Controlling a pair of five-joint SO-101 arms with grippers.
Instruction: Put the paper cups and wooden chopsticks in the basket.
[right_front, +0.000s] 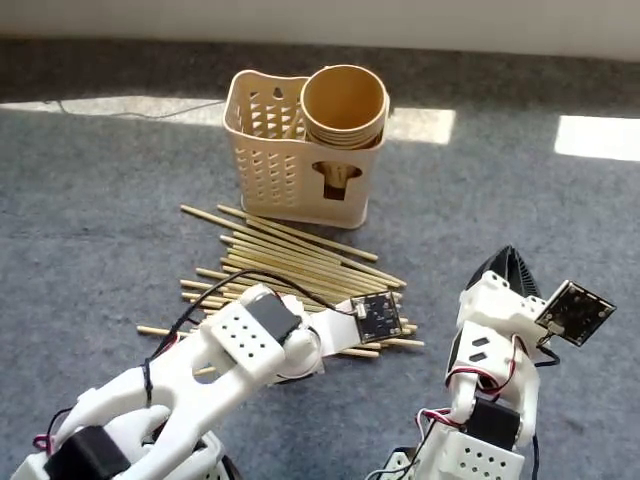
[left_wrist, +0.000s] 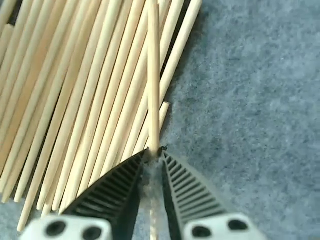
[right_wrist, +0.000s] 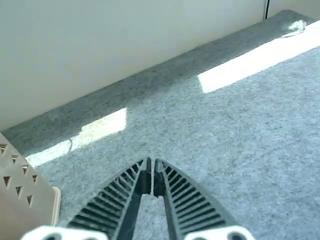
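Left gripper (left_wrist: 155, 153) clamped on one wooden chopstick (left_wrist: 153, 75) crossing the chopstick pile (right_front: 300, 262) on the table; right gripper (right_wrist: 151, 175) closed, empty; basket (right_front: 265, 168) holding stacked paper cups (right_front: 343, 102).

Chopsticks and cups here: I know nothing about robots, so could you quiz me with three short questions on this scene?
1. True or false: the paper cups sit stacked inside the basket.
2. What does the left tool grip? A) one chopstick B) a cup C) nothing
3. Fill in: the right tool is shut and holds ____.
Key: 1 true; 2 A; 3 nothing.
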